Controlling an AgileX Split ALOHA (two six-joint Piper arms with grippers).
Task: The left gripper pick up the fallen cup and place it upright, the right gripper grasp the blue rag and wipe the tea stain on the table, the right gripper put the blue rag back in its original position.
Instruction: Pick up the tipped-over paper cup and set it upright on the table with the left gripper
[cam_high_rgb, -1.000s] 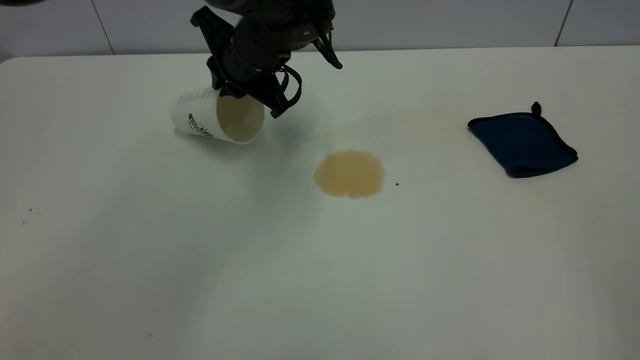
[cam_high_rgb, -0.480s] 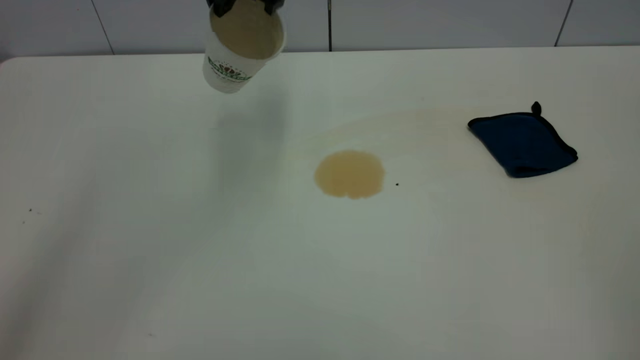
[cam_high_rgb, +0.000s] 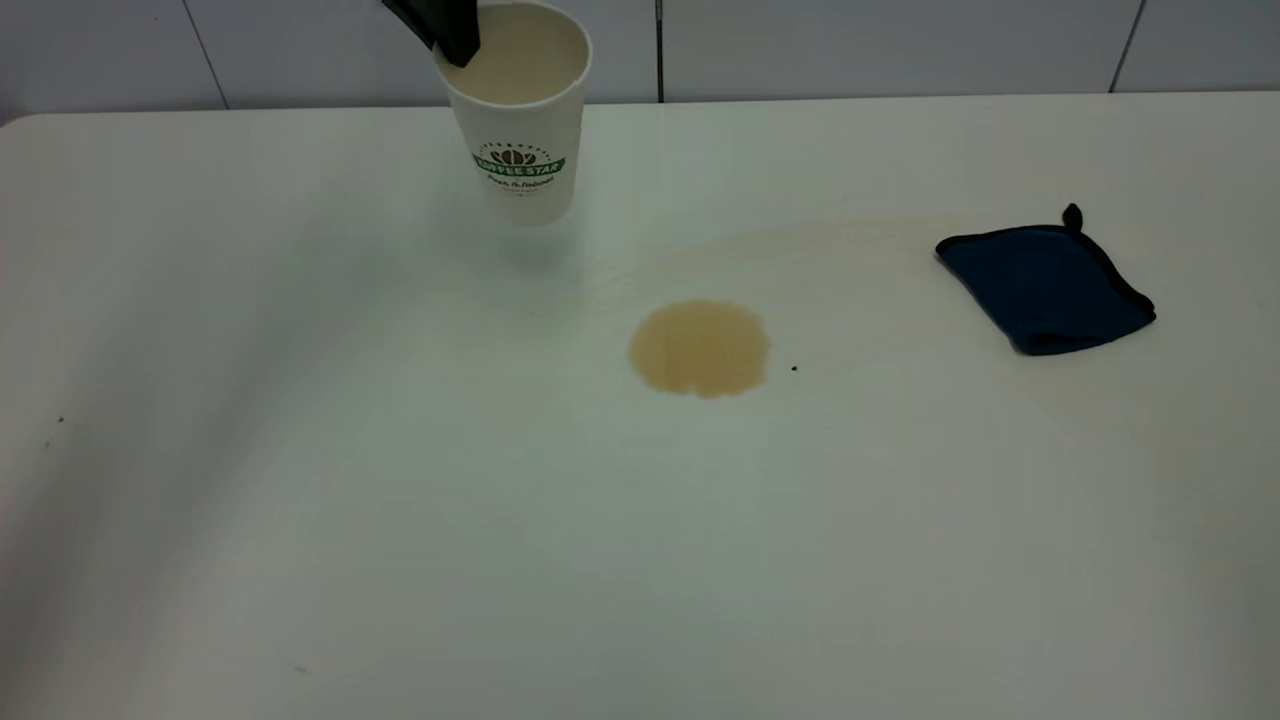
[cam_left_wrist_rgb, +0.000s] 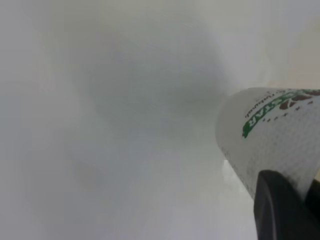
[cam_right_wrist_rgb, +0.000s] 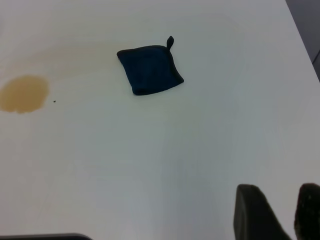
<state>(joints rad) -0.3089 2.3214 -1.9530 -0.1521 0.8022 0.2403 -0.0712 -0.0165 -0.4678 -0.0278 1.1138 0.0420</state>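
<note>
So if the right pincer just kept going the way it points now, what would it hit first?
Probably bare table. In the right wrist view the right pincer looks down on open tabletop, and the blue rag and tea stain lie farther off. Depth is hard to judge.

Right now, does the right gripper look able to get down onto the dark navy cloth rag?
Probably yes. The dark navy cloth rag lies flat and alone on the white table, apart from the tan tea stain. The right gripper hangs above with open fingers, nothing between.
</note>
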